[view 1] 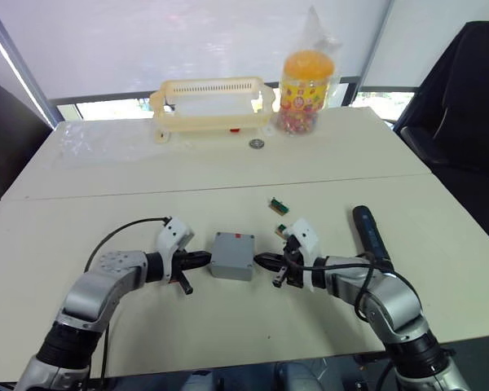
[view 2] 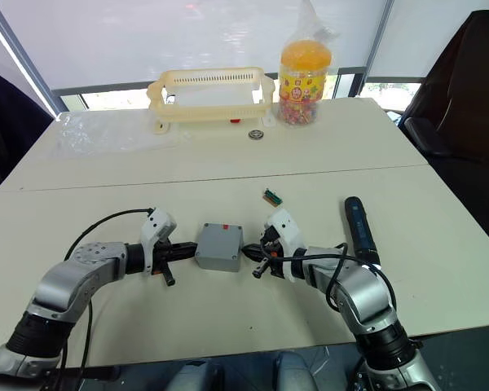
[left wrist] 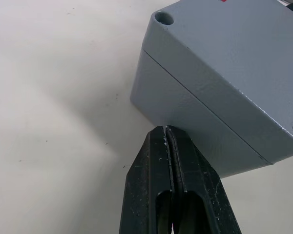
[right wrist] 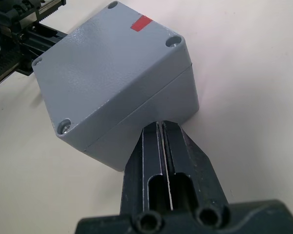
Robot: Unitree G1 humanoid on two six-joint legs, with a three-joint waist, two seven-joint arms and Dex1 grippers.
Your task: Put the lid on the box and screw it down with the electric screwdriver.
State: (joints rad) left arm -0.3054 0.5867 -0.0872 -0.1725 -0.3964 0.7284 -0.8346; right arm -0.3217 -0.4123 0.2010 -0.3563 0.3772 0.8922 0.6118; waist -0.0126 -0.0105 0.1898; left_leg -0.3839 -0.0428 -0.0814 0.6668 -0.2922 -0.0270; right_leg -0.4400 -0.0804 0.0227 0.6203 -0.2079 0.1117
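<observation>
The box sits on the pale table directly between my two grippers, with the lid already lying on top of it; a seam runs round the grey body where the two meet. The lid carries a small red mark near one edge and round screw holes at its corners.

My left gripper has its two black fingers pressed together with nothing between them. Their joined tip points at the box's side wall, just below the seam, and appears to touch it, though I cannot be sure of contact.

My right gripper is likewise closed on itself and empty, fingers flat against each other. Its tip meets the opposite wall of the box low down, under the seam, near one corner. So the box lies straight ahead of each fingertip, flanked by both.

The screwdriver, a long black cylinder, lies flat on the table to the outer side of my right forearm, well apart from the gripper's tip and from the box.

Beyond my right gripper, a little farther out on the table, lies a small green part. At the far edge stand a cream plastic basket, a jar with an orange lid wrapped in clear plastic, and a small round metal piece in front of the basket.
</observation>
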